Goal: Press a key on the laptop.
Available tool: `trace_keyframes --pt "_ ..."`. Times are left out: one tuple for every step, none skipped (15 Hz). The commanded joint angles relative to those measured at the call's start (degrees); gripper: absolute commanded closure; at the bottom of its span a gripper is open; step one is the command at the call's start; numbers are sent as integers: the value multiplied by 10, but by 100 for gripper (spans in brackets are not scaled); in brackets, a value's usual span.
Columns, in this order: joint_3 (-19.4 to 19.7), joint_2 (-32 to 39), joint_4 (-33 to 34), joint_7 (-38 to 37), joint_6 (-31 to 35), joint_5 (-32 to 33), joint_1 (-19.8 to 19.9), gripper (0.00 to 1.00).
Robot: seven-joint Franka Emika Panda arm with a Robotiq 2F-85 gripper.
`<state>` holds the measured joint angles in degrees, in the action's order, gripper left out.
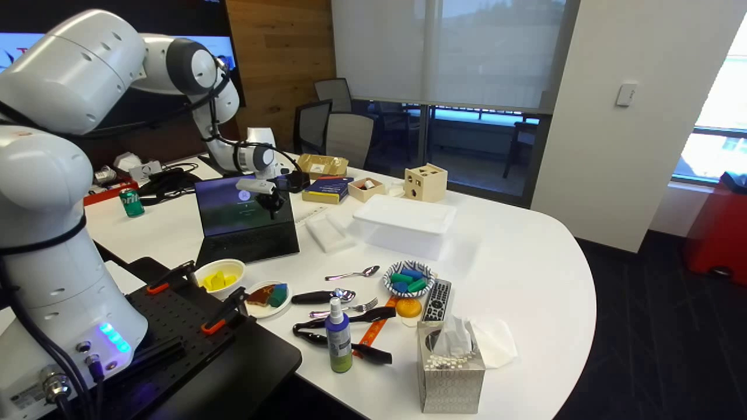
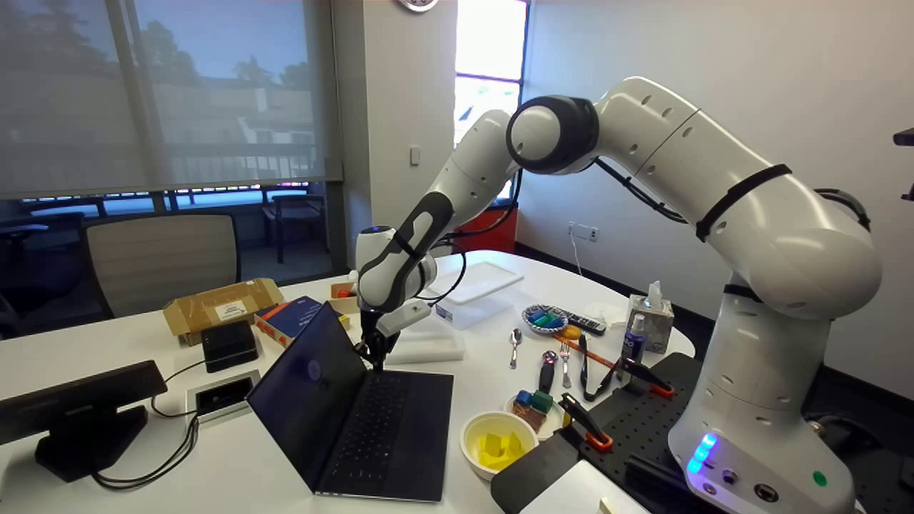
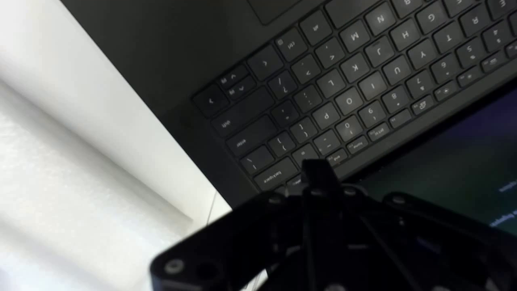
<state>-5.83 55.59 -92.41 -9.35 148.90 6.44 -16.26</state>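
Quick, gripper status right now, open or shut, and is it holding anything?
Gripper: closed, holding nothing; whether it touches the laptop can't be told.

The place looks like a meeting room in an office. A round-ended white desk [image 1: 525, 262], grey-backed chairs [image 1: 349, 137], a big wall screen [image 1: 14, 44] and window shades [image 1: 385, 46] show it.

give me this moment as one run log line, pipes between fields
laptop: open, screen lit | fingers: closed together, beside backspace key in wrist view | key contact: unclear
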Motion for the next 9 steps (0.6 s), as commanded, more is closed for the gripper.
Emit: trace_keyframes --pt "15 -120 -126 -16 -7 -6 -11 100" --pt "15 -146 -151 -16 -8 -5 -11 74" --pt "13 -172 -175 -13 -5 -5 -9 73" --pt "10 -195 -195 -12 -7 -7 -7 66" --pt "6 -219 -216 -8 -7 -8 -3 60" --pt "6 -243 -236 -10 -10 -9 -2 51" --pt "2 -266 -254 -7 -15 -12 1 45" --pt "2 -290 -272 -9 -16 -10 0 36" --pt "4 -310 -287 -12 -20 -8 -1 29"
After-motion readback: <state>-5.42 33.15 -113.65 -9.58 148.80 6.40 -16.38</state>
